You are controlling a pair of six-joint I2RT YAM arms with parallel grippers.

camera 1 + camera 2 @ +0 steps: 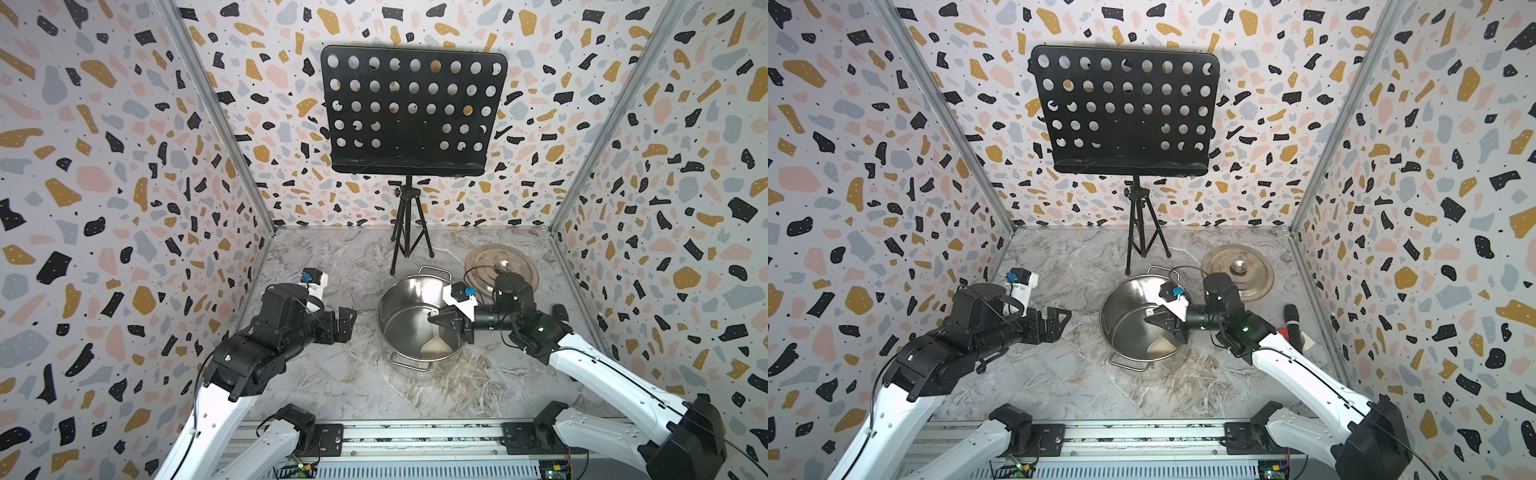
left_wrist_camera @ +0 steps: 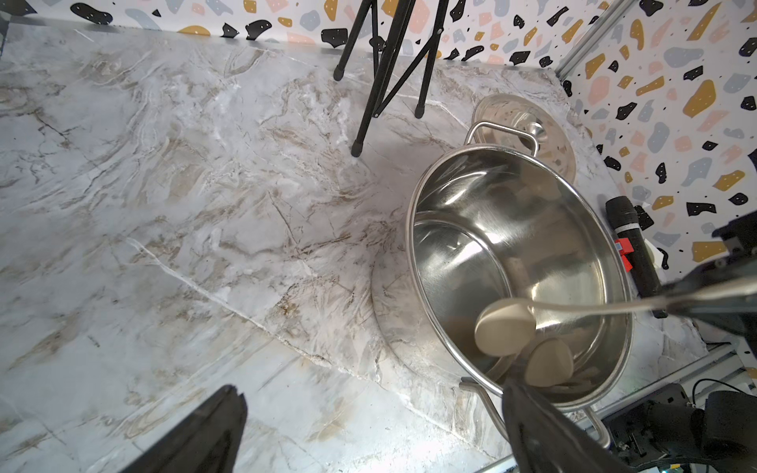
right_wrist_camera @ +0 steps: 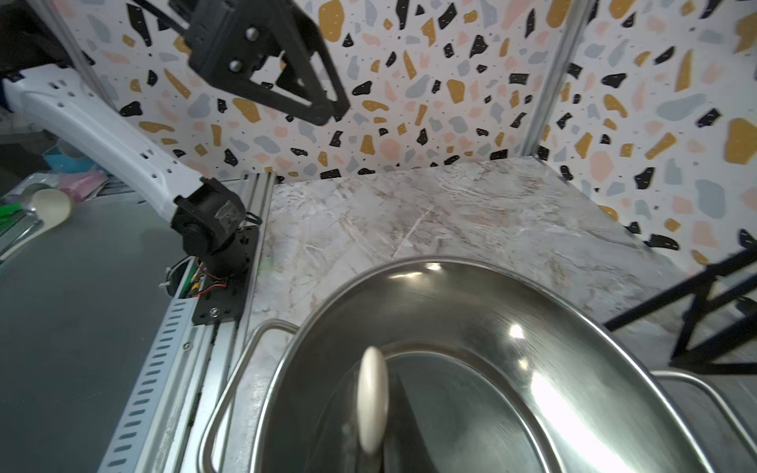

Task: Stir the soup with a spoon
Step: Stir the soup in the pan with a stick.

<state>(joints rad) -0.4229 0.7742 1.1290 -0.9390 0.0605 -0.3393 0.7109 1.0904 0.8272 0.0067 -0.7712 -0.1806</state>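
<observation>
- A shiny steel stockpot (image 1: 399, 307) stands on the marble tabletop (image 1: 332, 382), right of centre, with one loop handle on its far side and one on its near side.
- The right gripper (image 1: 436, 322) hangs over the pot's right half, clamped on the slim handle of a cream ladle (image 1: 434, 345). The ladle's bowl sits low inside, by the near wall (only bare metal shows around it).
- The left gripper (image 1: 349, 324) hovers left of the pot, apart from it, jaws spread and holding nothing.
- A flat steel lid (image 1: 482, 257) with a knob lies beyond the pot to the right, partly hidden by the right arm.
- A black perforated music stand (image 1: 411, 112) on a tripod (image 1: 409, 237) stands at the back, before terrazzo-patterned walls (image 1: 104, 187).
</observation>
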